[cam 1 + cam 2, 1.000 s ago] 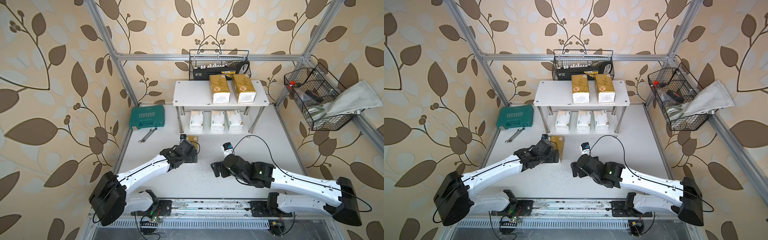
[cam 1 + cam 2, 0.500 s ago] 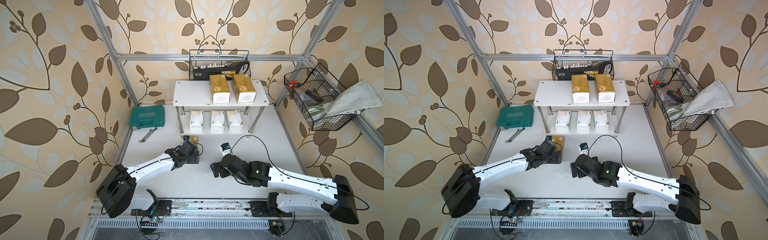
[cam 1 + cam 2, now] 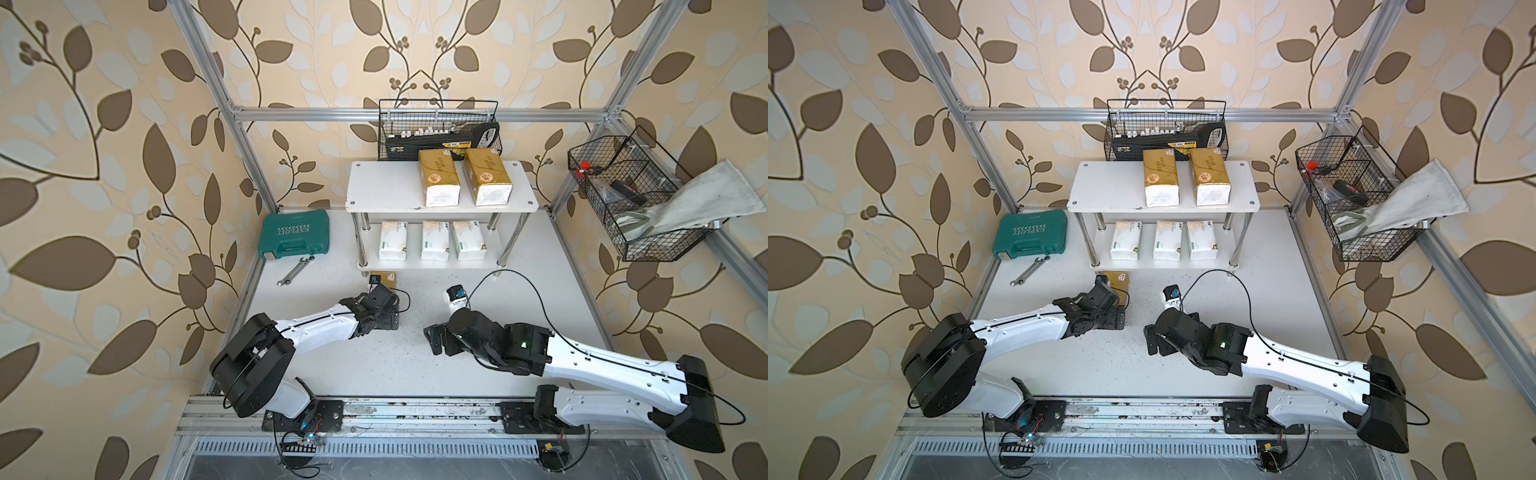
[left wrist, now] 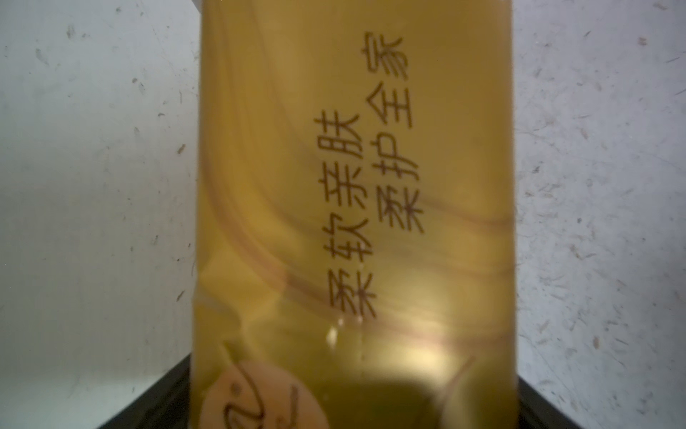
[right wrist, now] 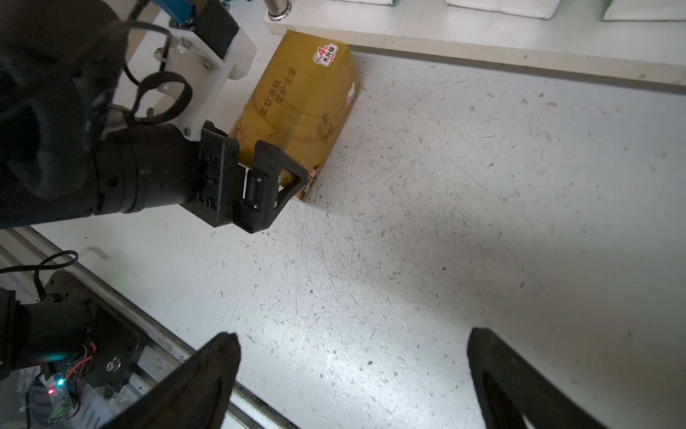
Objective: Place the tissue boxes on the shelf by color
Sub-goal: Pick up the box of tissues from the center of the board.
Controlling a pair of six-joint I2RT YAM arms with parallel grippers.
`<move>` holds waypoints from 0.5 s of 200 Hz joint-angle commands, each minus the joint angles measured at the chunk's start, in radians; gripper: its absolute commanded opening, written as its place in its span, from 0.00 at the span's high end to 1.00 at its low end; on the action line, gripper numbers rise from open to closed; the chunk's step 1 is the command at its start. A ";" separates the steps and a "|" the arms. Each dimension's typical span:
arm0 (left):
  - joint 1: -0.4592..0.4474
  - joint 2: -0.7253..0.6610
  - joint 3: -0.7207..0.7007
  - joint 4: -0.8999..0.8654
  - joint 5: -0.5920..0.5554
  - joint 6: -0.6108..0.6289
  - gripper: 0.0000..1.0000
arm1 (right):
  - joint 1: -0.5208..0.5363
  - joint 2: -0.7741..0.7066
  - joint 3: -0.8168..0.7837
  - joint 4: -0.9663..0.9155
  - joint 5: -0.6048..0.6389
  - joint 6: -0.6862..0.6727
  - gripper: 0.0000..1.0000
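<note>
The shelf (image 3: 382, 187) stands at the back of the table. Its top board holds two gold tissue boxes (image 3: 438, 183) (image 3: 486, 180). Three white ones with green print (image 3: 392, 240) (image 3: 434, 240) (image 3: 467, 240) lie on the lower board. A third gold pack (image 3: 384, 277) (image 3: 1117, 279) (image 5: 297, 107) lies on the table just before the shelf. My left gripper (image 3: 384, 305) (image 3: 1111, 309) is open, and its fingers (image 5: 282, 174) straddle that pack's near end. The pack (image 4: 352, 185) fills the left wrist view. My right gripper (image 3: 440, 340) (image 5: 354, 336) is open over bare table.
A teal tool case (image 3: 293, 235) and a wrench (image 3: 296, 271) lie at the left of the shelf. A black wire basket (image 3: 438, 129) hangs behind the shelf. Another basket (image 3: 627, 199) with a grey cloth (image 3: 698, 199) hangs on the right frame.
My left arm has swung and brought its open gripper down over the gold pack on the table. The right arm has shifted only slightly.
</note>
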 commanded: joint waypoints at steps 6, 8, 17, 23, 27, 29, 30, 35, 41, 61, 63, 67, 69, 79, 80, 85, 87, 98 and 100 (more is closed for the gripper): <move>-0.005 0.013 -0.016 0.052 -0.058 -0.021 0.01 | 0.004 -0.016 0.011 -0.027 0.011 -0.002 0.01; -0.005 0.014 -0.017 0.055 -0.059 -0.020 0.01 | 0.004 -0.016 0.011 -0.027 0.010 -0.001 0.01; -0.005 0.017 -0.020 0.065 -0.064 -0.019 0.01 | 0.004 -0.015 0.009 -0.028 0.009 0.002 0.01; -0.005 0.021 -0.023 0.071 -0.067 -0.019 0.01 | 0.004 -0.014 0.009 -0.030 0.008 0.003 0.01; -0.005 0.022 -0.025 0.077 -0.067 -0.018 0.02 | 0.004 -0.014 0.009 -0.030 0.005 0.004 0.01; -0.005 0.023 -0.025 0.079 -0.067 -0.018 0.02 | 0.004 -0.014 0.009 -0.031 0.006 0.005 0.01; -0.005 0.023 -0.025 0.080 -0.066 -0.018 0.02 | 0.004 -0.014 0.009 -0.031 0.006 0.005 0.01; -0.005 0.024 -0.029 0.087 -0.066 -0.018 0.03 | 0.004 -0.013 0.008 -0.033 0.006 0.008 0.01; -0.005 0.026 -0.033 0.093 -0.066 -0.017 0.04 | 0.004 -0.013 0.008 -0.035 0.004 0.010 0.01; -0.006 0.024 -0.044 0.111 -0.062 -0.015 0.09 | 0.004 -0.013 0.003 -0.039 0.000 0.017 0.01; -0.005 0.023 -0.046 0.113 -0.063 -0.015 0.09 | 0.004 -0.013 0.002 -0.039 0.000 0.018 0.01; -0.005 0.023 -0.047 0.113 -0.063 -0.014 0.11 | 0.004 -0.014 0.001 -0.040 -0.002 0.019 0.01; -0.005 0.022 -0.048 0.113 -0.062 -0.014 0.11 | 0.003 -0.014 0.001 -0.039 -0.003 0.020 0.01; -0.005 0.021 -0.051 0.115 -0.060 -0.014 0.15 | 0.004 -0.016 -0.004 -0.041 -0.005 0.026 0.01; -0.005 0.021 -0.050 0.115 -0.060 -0.014 0.15 | 0.004 -0.016 -0.004 -0.040 -0.005 0.025 0.01; -0.005 0.017 -0.052 0.116 -0.056 -0.013 0.16 | 0.004 -0.017 -0.007 -0.041 -0.007 0.027 0.01; -0.005 0.017 -0.052 0.116 -0.055 -0.013 0.17 | 0.004 -0.018 -0.008 -0.040 -0.009 0.028 0.01; -0.005 0.009 -0.056 0.115 -0.045 -0.012 0.21 | 0.004 -0.022 -0.011 -0.041 -0.011 0.031 0.01; -0.006 0.008 -0.056 0.113 -0.043 -0.012 0.22 | 0.004 -0.023 -0.013 -0.040 -0.010 0.033 0.01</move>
